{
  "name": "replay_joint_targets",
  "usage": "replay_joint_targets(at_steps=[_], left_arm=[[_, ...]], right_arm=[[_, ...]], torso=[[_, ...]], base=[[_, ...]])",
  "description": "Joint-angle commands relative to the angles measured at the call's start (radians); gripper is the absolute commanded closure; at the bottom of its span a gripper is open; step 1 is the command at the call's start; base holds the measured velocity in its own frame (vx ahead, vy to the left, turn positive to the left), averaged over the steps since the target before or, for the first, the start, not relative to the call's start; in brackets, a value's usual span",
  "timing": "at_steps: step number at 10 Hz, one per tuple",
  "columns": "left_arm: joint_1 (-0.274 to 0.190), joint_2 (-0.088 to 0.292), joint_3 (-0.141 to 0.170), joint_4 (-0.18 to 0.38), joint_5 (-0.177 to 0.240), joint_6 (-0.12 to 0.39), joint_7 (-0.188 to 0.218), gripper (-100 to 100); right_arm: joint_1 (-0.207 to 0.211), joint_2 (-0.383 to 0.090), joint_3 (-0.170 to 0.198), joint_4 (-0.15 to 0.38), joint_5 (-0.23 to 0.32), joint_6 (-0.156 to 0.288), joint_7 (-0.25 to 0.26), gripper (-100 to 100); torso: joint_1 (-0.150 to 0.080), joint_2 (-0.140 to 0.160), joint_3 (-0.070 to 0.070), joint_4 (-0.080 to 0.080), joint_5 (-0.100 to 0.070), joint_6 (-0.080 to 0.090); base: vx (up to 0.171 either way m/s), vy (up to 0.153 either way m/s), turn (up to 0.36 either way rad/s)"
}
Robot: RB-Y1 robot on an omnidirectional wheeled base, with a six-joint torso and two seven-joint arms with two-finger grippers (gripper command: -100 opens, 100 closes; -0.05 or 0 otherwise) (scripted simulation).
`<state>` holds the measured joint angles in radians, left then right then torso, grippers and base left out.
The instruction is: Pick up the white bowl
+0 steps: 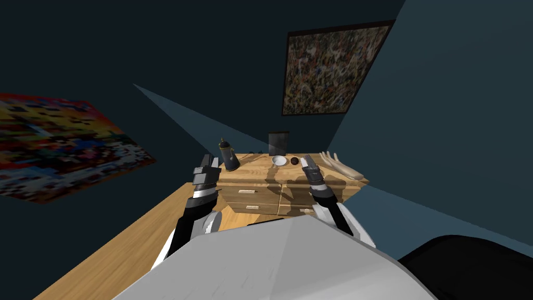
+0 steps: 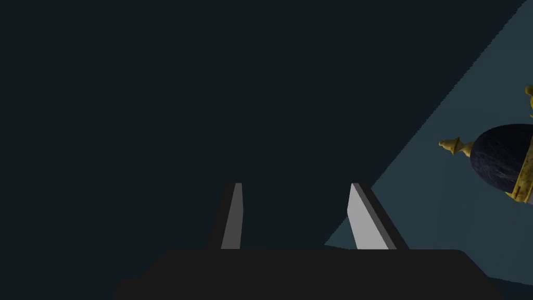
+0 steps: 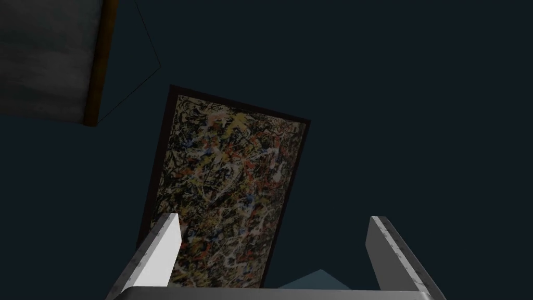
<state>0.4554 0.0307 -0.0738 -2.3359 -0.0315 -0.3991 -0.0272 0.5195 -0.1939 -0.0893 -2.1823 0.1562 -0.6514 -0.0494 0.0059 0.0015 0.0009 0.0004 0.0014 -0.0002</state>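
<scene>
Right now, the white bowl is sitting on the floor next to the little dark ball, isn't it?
Not quite. The white bowl sits on top of the wooden dresser, not on the floor, as the head view shows. The rest is right: it is next to the little dark ball.

In front of me stands a wooden dresser [image 1: 254, 172] with drawers. On its top, a dark jug [image 1: 228, 155] stands at the left end and a dark box [image 1: 278, 141] at the far edge. The white bowl [image 1: 279, 160] sits just in front of the box, with a small dark ball [image 1: 294, 161] just to its right. A pale model hand [image 1: 341, 166] lies at the right end.
</scene>
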Motion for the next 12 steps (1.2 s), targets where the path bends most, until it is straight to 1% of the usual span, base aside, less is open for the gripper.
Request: replay_joint_targets(at_steps=[1,2,3,4,5,6,7,8,9,10,11,12], left_arm=[[0.000,0.000,0.000,0.000,0.000,0.000,0.000,0],[0.000,0.000,0.000,0.000,0.000,0.000,0.000,0],[0.000,0.000,0.000,0.000,0.000,0.000,0.000,0],[0.000,0.000,0.000,0.000,0.000,0.000,0.000,0],[0.000,0.000,0.000,0.000,0.000,0.000,0.000,0],[0.000,0.000,0.000,0.000,0.000,0.000,0.000,0],[0.000,0.000,0.000,0.000,0.000,0.000,0.000,0],[0.000,0.000,0.000,0.000,0.000,0.000,0.000,0],[0.000,0.000,0.000,0.000,0.000,0.000,0.000,0],[0.000,0.000,0.000,0.000,0.000,0.000,0.000,0],[0.000,0.000,0.000,0.000,0.000,0.000,0.000,0],[0.000,0.000,0.000,0.000,0.000,0.000,0.000,0]], right_arm=[[-0.008,-0.050,-0.030,0.023,0.021,-0.008,0.029,-100],[-0.008,-0.070,-0.030,0.023,0.021,-0.008,0.029,-100],[-0.015,-0.105,-0.051,0.041,0.037,-0.013,0.049,-100],[-0.015,-0.119,-0.051,0.041,0.037,-0.013,0.049,-100],[-0.023,-0.156,-0.072,0.063,0.055,-0.018,0.071,-100],[-0.023,-0.171,-0.072,0.063,0.055,-0.018,0.071,-100],[-0.031,-0.208,-0.093,0.088,0.074,-0.022,0.093,-100],[-0.031,-0.225,-0.093,0.088,0.074,-0.022,0.093,-100],[-0.039,-0.260,-0.114,0.115,0.095,-0.027,0.117,-100],[-0.039,-0.281,-0.114,0.115,0.095,-0.027,0.117,-100],[-0.048,-0.316,-0.135,0.145,0.117,-0.031,0.141,-100],[-0.048,-0.340,-0.135,0.145,0.117,-0.031,0.141,-100]], torso=[[0.000,0.000,0.000,0.000,0.000,0.000],[0.002,0.000,0.000,0.000,0.000,0.000],[0.001,0.001,0.000,0.000,0.000,0.000],[0.001,0.000,0.000,0.000,0.000,0.000],[0.000,0.000,0.000,0.000,0.000,0.000],[0.001,0.000,0.000,0.000,0.000,0.000],[0.000,0.000,0.000,0.000,0.000,0.000],[-0.001,0.001,0.000,0.000,0.000,0.000],[-0.002,0.001,0.000,0.000,0.000,0.000],[0.001,0.000,0.000,0.000,0.000,0.000],[0.001,0.000,0.000,0.000,0.000,0.000],[0.000,-0.001,0.000,0.000,0.000,0.000]], base=[[-0.032,0.132,0.098],[-0.033,0.111,0.025],[-0.027,0.115,0.074],[-0.021,0.084,0.037],[-0.022,0.110,0.092],[-0.018,0.085,0.039],[-0.033,0.081,0.107],[-0.027,0.071,0.038],[-0.026,0.120,0.089],[-0.017,0.109,0.050],[-0.004,0.101,0.129],[-0.007,0.089,0.058]])
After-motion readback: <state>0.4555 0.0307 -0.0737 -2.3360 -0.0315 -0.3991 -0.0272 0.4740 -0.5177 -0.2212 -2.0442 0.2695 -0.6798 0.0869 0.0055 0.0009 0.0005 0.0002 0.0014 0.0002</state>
